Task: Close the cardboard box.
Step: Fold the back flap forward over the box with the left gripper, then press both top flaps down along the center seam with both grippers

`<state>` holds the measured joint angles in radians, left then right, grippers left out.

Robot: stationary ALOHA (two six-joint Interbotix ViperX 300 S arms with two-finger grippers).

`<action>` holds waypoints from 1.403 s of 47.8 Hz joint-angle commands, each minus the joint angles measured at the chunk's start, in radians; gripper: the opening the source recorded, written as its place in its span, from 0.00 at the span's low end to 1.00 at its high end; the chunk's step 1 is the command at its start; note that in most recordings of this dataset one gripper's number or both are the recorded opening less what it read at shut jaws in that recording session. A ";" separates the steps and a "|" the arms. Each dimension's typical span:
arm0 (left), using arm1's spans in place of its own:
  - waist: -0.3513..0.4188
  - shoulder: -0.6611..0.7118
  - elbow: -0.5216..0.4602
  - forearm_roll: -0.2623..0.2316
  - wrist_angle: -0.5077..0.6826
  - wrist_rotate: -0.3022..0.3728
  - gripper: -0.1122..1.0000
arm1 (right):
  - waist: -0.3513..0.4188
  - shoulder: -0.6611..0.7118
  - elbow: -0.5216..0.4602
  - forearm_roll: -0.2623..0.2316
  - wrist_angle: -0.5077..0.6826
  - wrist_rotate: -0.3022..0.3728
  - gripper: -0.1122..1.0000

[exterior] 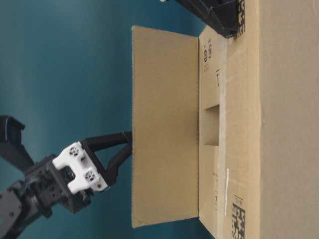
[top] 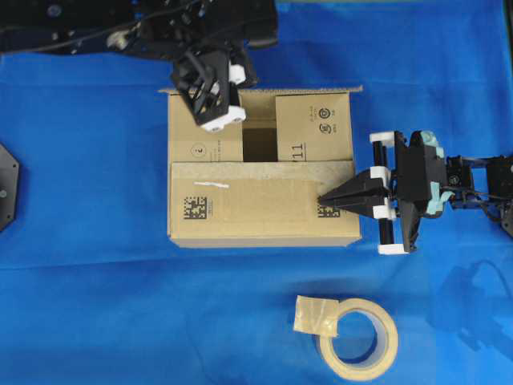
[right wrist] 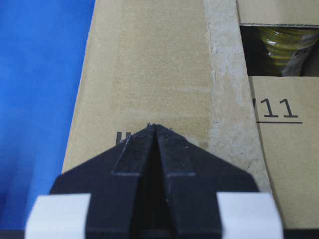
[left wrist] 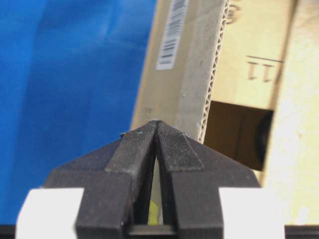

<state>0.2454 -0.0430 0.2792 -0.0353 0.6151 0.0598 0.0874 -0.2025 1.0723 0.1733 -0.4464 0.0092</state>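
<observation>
I have the cardboard box point(top: 263, 178) sitting mid-table on the blue cloth point(top: 96, 305), with its two short flaps and the near long flap point(top: 240, 200) already folded flat, so only the far long flap point(exterior: 164, 124) stands upright. My right gripper point(top: 325, 199), fingers pressed together with nothing between them, rests its tip on the near flap's right end, which I judge keeps that flap from springing up. My left gripper point(top: 216, 108), fingers also together, meets the standing flap's outer face, placed to push it over the gap; whether it pinches anything I cannot tell.
</observation>
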 commanded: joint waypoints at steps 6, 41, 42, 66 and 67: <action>-0.052 -0.087 0.109 -0.003 -0.137 -0.028 0.10 | -0.017 0.000 -0.008 0.005 0.002 -0.003 0.10; -0.110 -0.092 0.439 -0.003 -0.600 -0.187 0.10 | -0.051 0.000 -0.009 0.005 -0.017 -0.003 0.10; -0.114 -0.094 0.443 -0.003 -0.609 -0.187 0.10 | -0.054 0.000 -0.009 0.005 -0.018 -0.003 0.10; -0.133 -0.097 0.488 -0.003 -0.689 -0.187 0.10 | -0.130 0.000 -0.023 0.005 -0.048 -0.003 0.10; -0.135 -0.097 0.488 -0.003 -0.690 -0.187 0.10 | -0.135 0.000 -0.021 0.005 -0.048 -0.003 0.10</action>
<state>0.1197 -0.1181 0.7716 -0.0383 -0.0644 -0.1273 -0.0245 -0.1963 1.0630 0.1749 -0.4863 0.0077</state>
